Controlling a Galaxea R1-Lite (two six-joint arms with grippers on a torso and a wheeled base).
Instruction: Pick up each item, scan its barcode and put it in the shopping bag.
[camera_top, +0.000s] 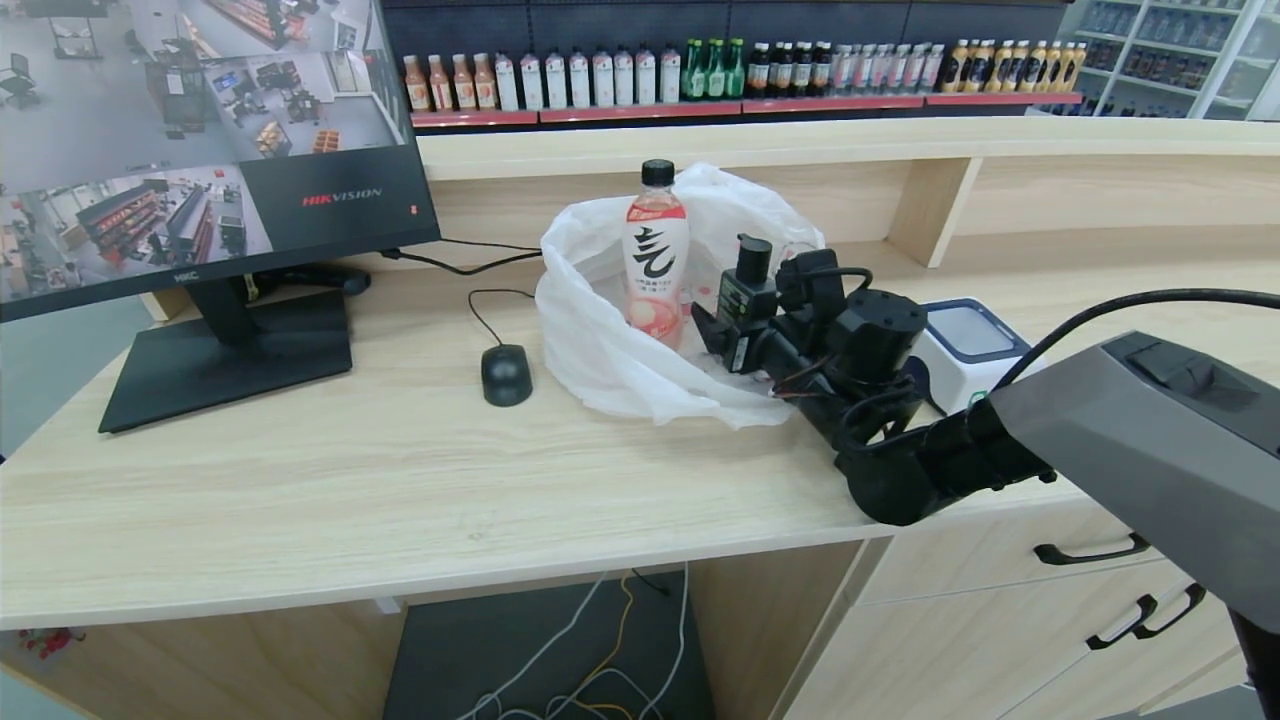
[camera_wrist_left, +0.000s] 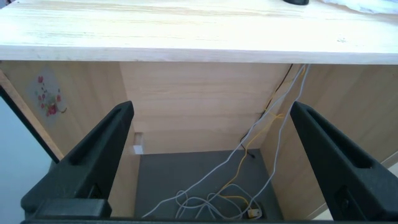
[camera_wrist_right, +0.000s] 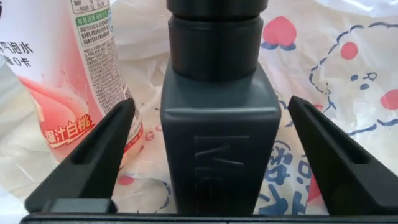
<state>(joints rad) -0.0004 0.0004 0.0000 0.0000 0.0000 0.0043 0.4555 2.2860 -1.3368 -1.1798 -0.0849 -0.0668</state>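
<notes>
Evidently, the dark bottle (camera_top: 746, 298) was found upright between the widely spread fingers of the right gripper (camera_wrist_right: 211, 106), seemingly untouched by either, inside the shopping bag (camera_top: 600, 350). A peach drink bottle (camera_top: 655, 260) was seen just beyond, to one side. The left gripper (camera_wrist_left: 211, 162), likewise spread and empty, was seen well away.

Right arm (camera_top: 1150, 430): grey boxy shell, black rounded joints, black cable (camera_top: 1130, 300), seemingly reddish wires (camera_top: 800, 375); matte-black right tool (camera_top: 740, 320).

Matt wood-grain counter (camera_top: 400, 480), thin crinkled plastic shopping bag (camera_top: 590, 350), glossy plastic drink bottle (camera_top: 656, 270), matt dark square bottle (camera_top: 745, 300).
</notes>
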